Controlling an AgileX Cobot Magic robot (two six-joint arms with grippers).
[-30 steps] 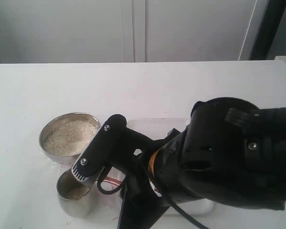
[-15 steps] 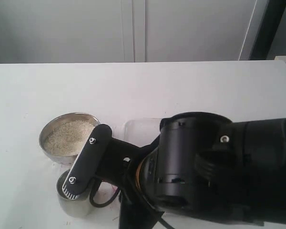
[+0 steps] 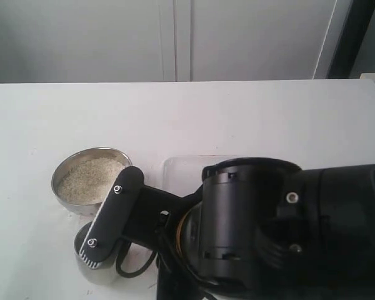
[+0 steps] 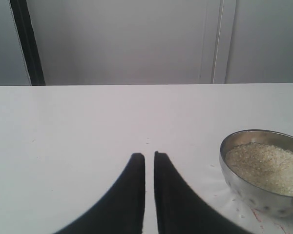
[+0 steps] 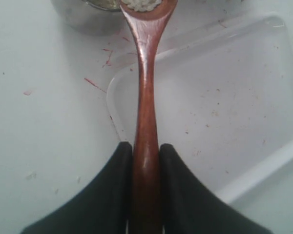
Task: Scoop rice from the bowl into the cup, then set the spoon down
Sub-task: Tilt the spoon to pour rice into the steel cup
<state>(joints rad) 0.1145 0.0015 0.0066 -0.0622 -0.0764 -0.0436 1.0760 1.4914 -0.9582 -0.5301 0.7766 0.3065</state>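
The steel bowl [image 3: 67,170] sits at the left of the table, filled with rice [image 3: 90,178]. It also shows in the left wrist view as the bowl [image 4: 244,192] holding rice [image 4: 266,165]. Just nearer the camera stands the steel cup [image 3: 106,275], mostly hidden behind the camera mount on my right wrist. My right gripper [image 5: 146,146] is shut on the handle of the wooden spoon [image 5: 146,87]. The spoon's oval end carries rice [image 5: 141,4] beside the cup [image 5: 83,17]. My left gripper [image 4: 149,157] is slightly open, holding nothing, over bare table left of the bowl.
A clear plastic tray [image 5: 219,112] lies under and beside the spoon handle; its far edge [image 3: 187,164] shows behind the right arm. Red specks and a few stray grains mark the white table near the cup. The bulky right arm [image 3: 281,231] fills the lower right of the exterior view.
My right arm has swung lower and to the left. Its wrist camera mount now covers most of the cup, and the arm hides more of the tray. The bowl has not moved.
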